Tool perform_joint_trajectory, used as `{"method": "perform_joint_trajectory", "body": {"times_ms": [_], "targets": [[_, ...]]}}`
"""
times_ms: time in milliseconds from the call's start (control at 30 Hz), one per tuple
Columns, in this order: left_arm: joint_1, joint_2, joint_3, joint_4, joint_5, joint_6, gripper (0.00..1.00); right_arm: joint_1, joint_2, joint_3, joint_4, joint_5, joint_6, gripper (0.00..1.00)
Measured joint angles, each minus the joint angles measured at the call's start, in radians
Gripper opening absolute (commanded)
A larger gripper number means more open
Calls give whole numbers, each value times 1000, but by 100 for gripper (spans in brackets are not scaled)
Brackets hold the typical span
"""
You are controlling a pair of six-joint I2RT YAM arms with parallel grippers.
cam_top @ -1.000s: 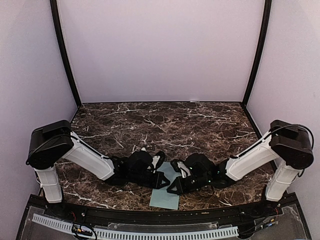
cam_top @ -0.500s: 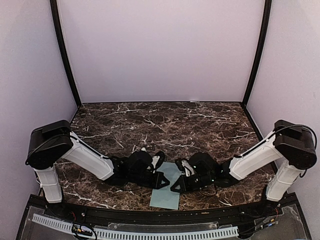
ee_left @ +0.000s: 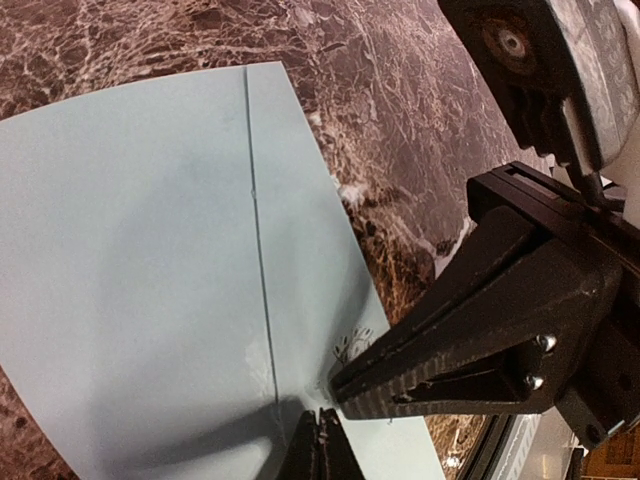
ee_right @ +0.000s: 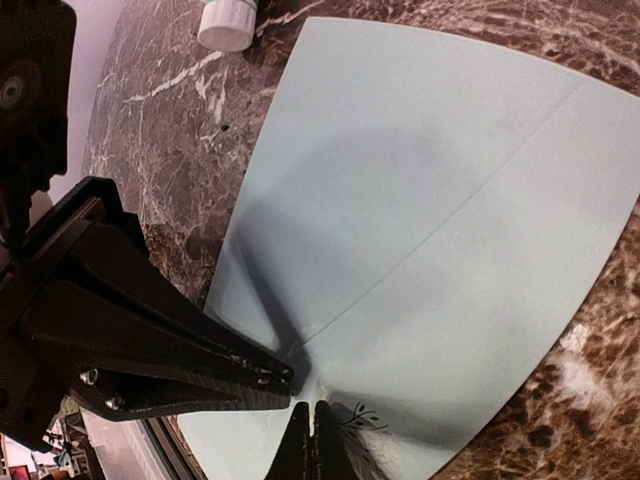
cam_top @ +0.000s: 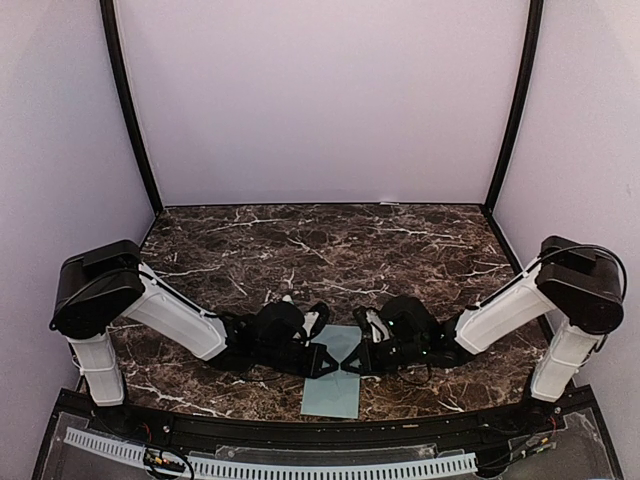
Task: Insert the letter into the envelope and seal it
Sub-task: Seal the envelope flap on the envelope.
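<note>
Shifted toward the back, the right jaws still cover part of the envelope (cam_top: 330, 400).

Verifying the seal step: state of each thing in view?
Pale grey-teal paper envelope: closed, flat on table.
Cream scrollwork-bordered paper letter: hidden but for a scrollwork scrap by the gripper tips.
Left gripper: shut, tips on envelope.
Right gripper: shut, tips on envelope.
White cylindrical glue stick: on table, off the envelope.
</note>
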Motion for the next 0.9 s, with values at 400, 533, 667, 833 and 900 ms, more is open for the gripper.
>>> {"method": "perform_joint_trajectory", "body": {"times_ms": [400, 533, 667, 833, 900], "targets": [[0, 0, 0, 0, 1, 0, 0, -32, 68, 66, 24, -1, -10, 0], [0, -2, 0, -3, 1, 0, 0, -32, 68, 66, 24, -2, -12, 0], [0, -2, 0, -5, -1, 0, 0, -31, 64, 56, 32, -3, -12, 0], [0, -3, 0, -8, -6, -1, 0, -15, 43, 34, 32, -2, -8, 0], [0, -3, 0, -8, -6, -1, 0, -3, 33, 23, 31, 0, -5, 0]]}}
